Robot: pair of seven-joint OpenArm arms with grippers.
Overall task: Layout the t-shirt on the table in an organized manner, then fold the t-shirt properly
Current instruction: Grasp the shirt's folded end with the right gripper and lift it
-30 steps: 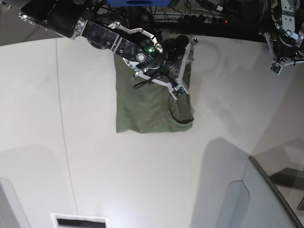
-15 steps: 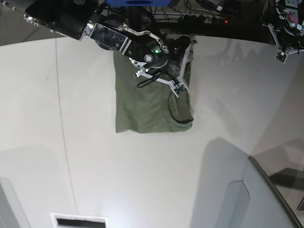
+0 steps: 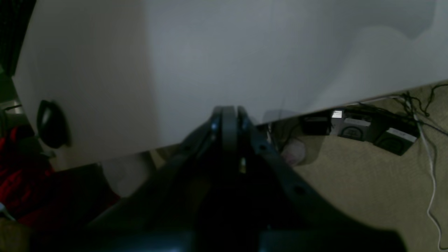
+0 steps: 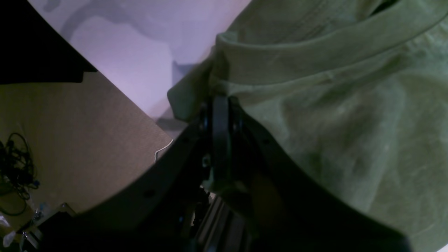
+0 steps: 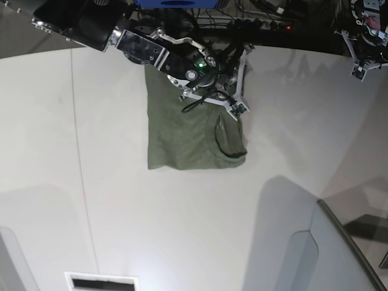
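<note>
The olive-green t-shirt point(image 5: 185, 130) lies folded into a rough rectangle at the far middle of the white table point(image 5: 121, 200), with its neck opening point(image 5: 227, 142) at the near right corner. My right gripper point(image 5: 237, 109) is down at the shirt's right edge. In the right wrist view its jaws are shut point(image 4: 220, 101) with a fold of the t-shirt point(image 4: 332, 105) bunched around the tips. My left gripper point(image 5: 359, 68) hangs over the far right corner of the table, shut point(image 3: 229, 110) with nothing in it.
A grey angled panel point(image 5: 339, 254) rises at the near right. A white slotted piece point(image 5: 100, 282) sits at the near edge. Cables and power boxes point(image 3: 367, 129) lie on the carpet beyond the table's edge point(image 3: 315, 108).
My right gripper has closed and shifted right and back along the shirt's right edge. The left gripper moved toward the far right corner, then stayed put.
</note>
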